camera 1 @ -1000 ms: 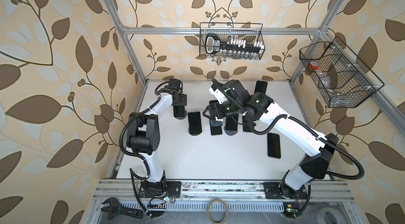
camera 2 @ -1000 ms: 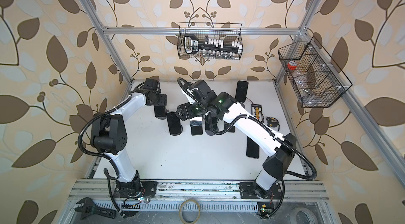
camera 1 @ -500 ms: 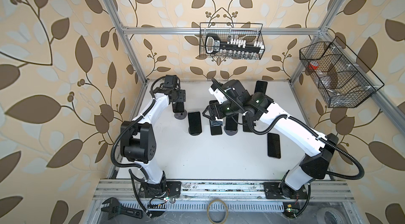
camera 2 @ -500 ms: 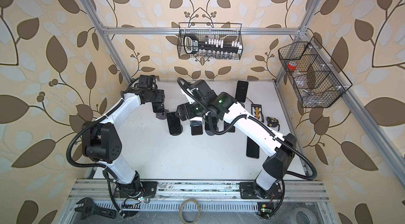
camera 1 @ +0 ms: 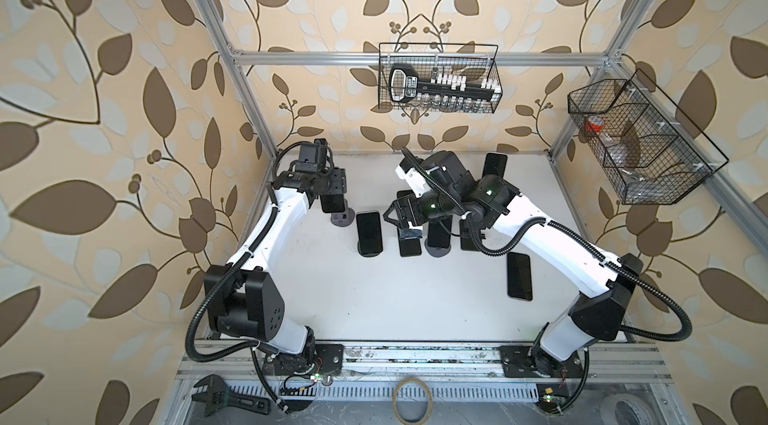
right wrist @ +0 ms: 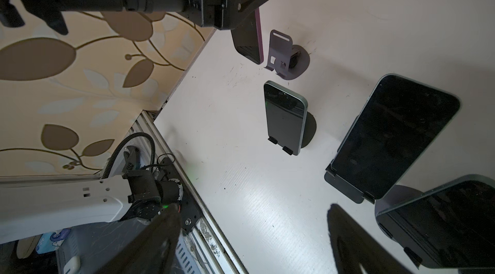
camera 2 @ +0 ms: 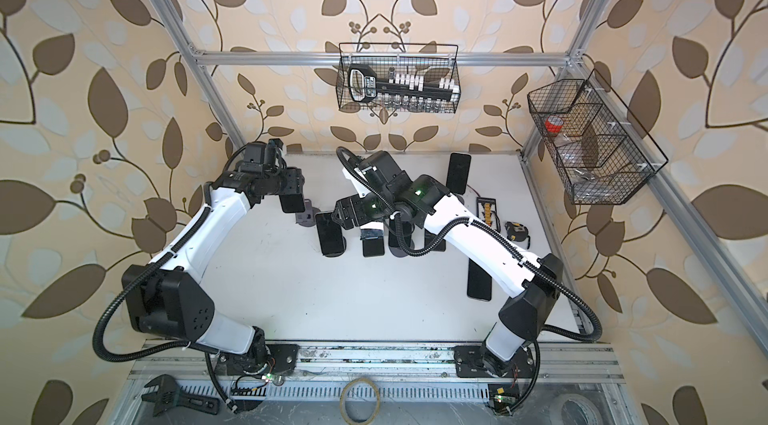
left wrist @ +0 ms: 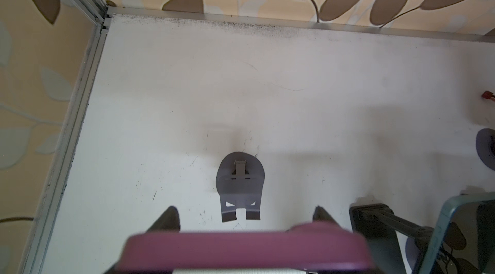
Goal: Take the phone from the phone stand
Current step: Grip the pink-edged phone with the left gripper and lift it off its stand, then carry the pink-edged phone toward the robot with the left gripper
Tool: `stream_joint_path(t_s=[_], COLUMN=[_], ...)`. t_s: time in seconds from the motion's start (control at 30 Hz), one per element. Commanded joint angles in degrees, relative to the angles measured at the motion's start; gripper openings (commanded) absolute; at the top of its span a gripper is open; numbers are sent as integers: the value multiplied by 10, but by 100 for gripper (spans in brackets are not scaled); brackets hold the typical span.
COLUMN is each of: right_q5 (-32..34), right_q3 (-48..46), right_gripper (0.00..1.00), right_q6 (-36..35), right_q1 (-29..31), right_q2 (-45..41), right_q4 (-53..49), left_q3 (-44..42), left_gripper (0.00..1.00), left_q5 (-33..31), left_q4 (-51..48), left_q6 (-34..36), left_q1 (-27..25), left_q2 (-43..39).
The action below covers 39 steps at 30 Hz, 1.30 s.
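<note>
My left gripper [camera 1: 332, 193] [left wrist: 246, 223] is shut on a purple-cased phone [left wrist: 246, 248] [camera 1: 333, 203] [camera 2: 292, 203] and holds it upright in the air. The empty grey phone stand [left wrist: 239, 187] [camera 1: 341, 219] [camera 2: 306, 218] stands on the white table just beyond and below the phone, apart from it. In the right wrist view the held phone [right wrist: 247, 42] hangs beside that stand [right wrist: 284, 55]. My right gripper [camera 1: 392, 217] [camera 2: 338, 215] [right wrist: 251, 232] hovers open near the middle row of phones with nothing between its fingers.
Several more dark phones rest on stands in a row: a teal one [camera 1: 369, 232] [right wrist: 285, 117], a larger one [camera 1: 409, 245] [right wrist: 393, 136] and others under my right arm. One phone [camera 1: 519, 281] lies flat at the right; another [camera 1: 494, 169] leans at the back. Wire baskets [camera 1: 438, 78] hang on the walls.
The left arm's elbow has swung toward the front, and the purple phone in its gripper has come up off the grey stand. The right arm has hardly moved.
</note>
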Motion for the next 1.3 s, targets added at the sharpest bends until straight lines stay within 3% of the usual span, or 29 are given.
stream_joint_path(t_s=[0.0, 0.87, 1.03, 1.27], right_q5=[-21, -77, -78, -80], right_q3=[6, -5, -24, -41], right_gripper=[86, 84, 84, 84], right_q6=[2, 5, 6, 7], right_q1=[1, 5, 7, 7], right_q2=[-13, 3, -6, -12], right_q4=[4, 21, 35, 47], left_q3=[-16, -165, -171, -145], left_gripper=[48, 42, 41, 39], left_q5=[-7, 8, 20, 54], left_q4=[-19, -220, -233, -274], left_q6=[-8, -65, -71, -79], left_q1=[4, 4, 1, 1], left_q2=[-62, -304, -322, -265])
